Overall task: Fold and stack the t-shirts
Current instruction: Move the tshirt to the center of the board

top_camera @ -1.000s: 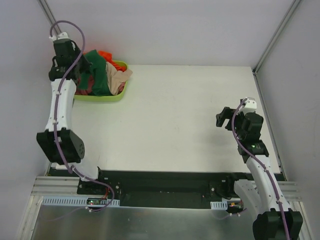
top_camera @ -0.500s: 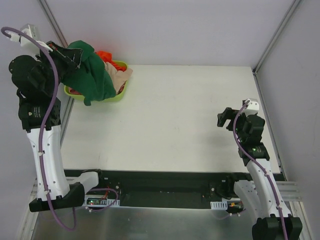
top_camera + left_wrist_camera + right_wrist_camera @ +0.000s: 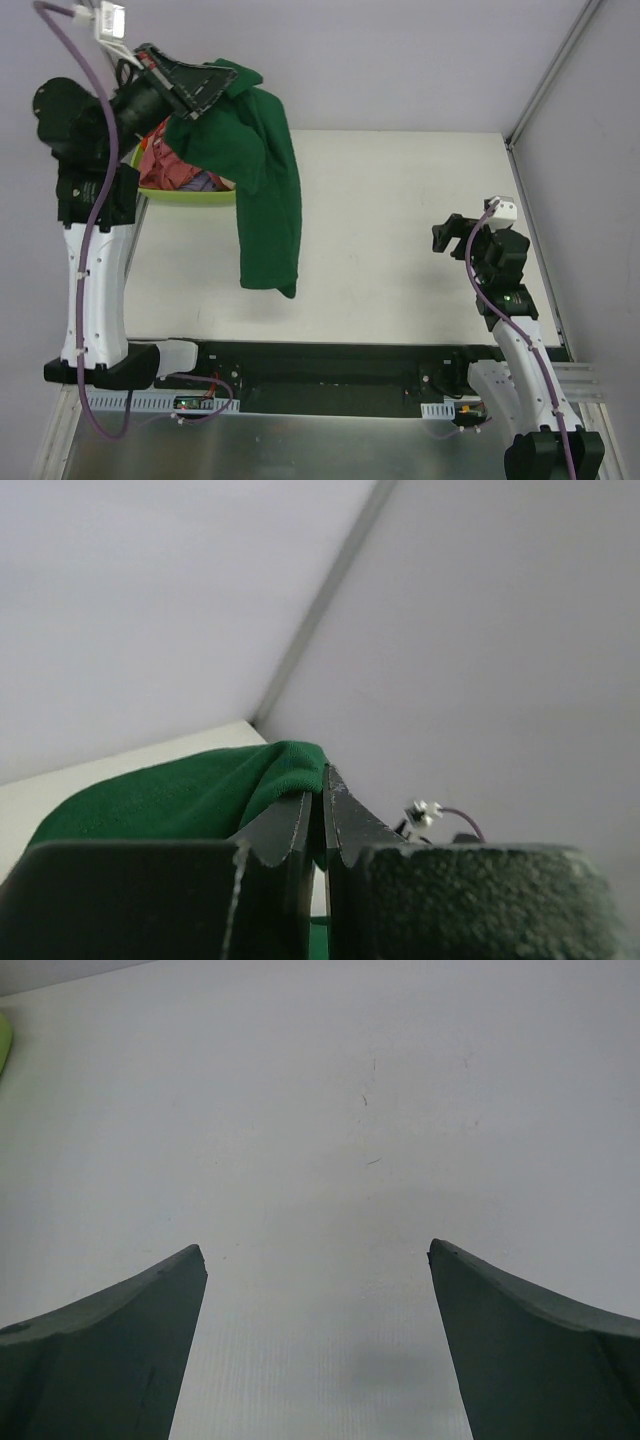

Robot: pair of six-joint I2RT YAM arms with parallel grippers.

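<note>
The dark green t-shirt (image 3: pixel 262 190) hangs in the air from my left gripper (image 3: pixel 228 72), which is raised high at the back left and shut on its upper edge. The cloth (image 3: pixel 190 795) drapes over the closed fingertips in the left wrist view. Its lower end dangles over the table's left half. More t-shirts (image 3: pixel 170 165), pink and reddish, lie bunched in the tub. My right gripper (image 3: pixel 447 238) hovers open at the table's right side, nothing between its fingers (image 3: pixel 110 1335).
A lime-green plastic tub (image 3: pixel 190 196) stands at the back left corner of the white table (image 3: pixel 400 220). Grey walls and metal frame posts close in the back and the sides.
My left arm has swung up and to the right, lifting the green t-shirt out of the tub until it hangs full length. The right arm has hardly moved.
</note>
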